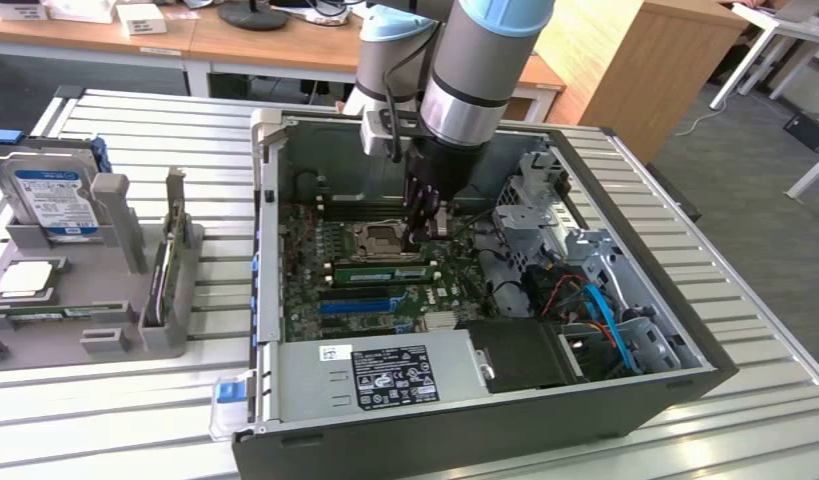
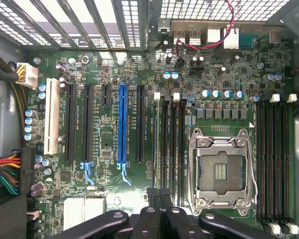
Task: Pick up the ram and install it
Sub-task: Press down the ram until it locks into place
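In the exterior view the tool (image 1: 416,238) reaches down into the open computer case (image 1: 268,200), which lies on the slatted surface (image 1: 102,430). Its fingers are pressed together just above the end of the ram (image 1: 378,272) on the exterior view's right. The green stick stands in a slot beside the CPU socket (image 1: 378,238). The case also holds the motherboard, a power supply (image 1: 382,372) and a tangle of cables (image 1: 603,310). Beside it, a grey rack (image 1: 109,345) carries a hard drive (image 1: 52,200) upright and a thin card (image 1: 162,275) on edge. In the wrist view the tool (image 2: 160,195) sits closed over one end of the slot bank between the blue slot (image 2: 122,124) and the socket (image 2: 222,169). The ram (image 2: 156,144) shows edge-on in the slot farthest from the socket. I cannot tell whether its top edge is nipped. To my eye, good work here means keeping the fingers square along the stick, acting straight up and down, and staying clear of the bare socket.
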You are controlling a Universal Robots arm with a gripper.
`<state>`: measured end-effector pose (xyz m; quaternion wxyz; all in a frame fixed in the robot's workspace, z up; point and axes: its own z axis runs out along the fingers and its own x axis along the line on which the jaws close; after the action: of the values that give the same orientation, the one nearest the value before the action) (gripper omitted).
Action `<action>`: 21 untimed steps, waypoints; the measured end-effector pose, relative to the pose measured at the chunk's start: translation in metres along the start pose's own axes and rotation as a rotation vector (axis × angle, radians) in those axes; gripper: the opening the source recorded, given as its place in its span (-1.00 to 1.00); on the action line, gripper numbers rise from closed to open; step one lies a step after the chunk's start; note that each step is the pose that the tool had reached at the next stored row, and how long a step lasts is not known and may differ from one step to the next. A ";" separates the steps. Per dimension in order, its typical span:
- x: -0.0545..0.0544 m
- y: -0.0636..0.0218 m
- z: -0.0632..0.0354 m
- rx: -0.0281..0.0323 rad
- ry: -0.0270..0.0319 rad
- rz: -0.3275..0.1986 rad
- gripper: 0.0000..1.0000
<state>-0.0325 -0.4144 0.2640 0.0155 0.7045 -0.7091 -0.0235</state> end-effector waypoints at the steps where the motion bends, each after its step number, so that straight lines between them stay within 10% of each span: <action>1: 0.000 0.0000 0.0000 0.0000 0.0000 0.000 -0.79; 21: 0.000 -0.0109 -0.0006 0.0007 -0.0006 -0.004 -0.79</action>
<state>-0.0216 -0.4144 0.2640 0.0150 0.7060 -0.7077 -0.0235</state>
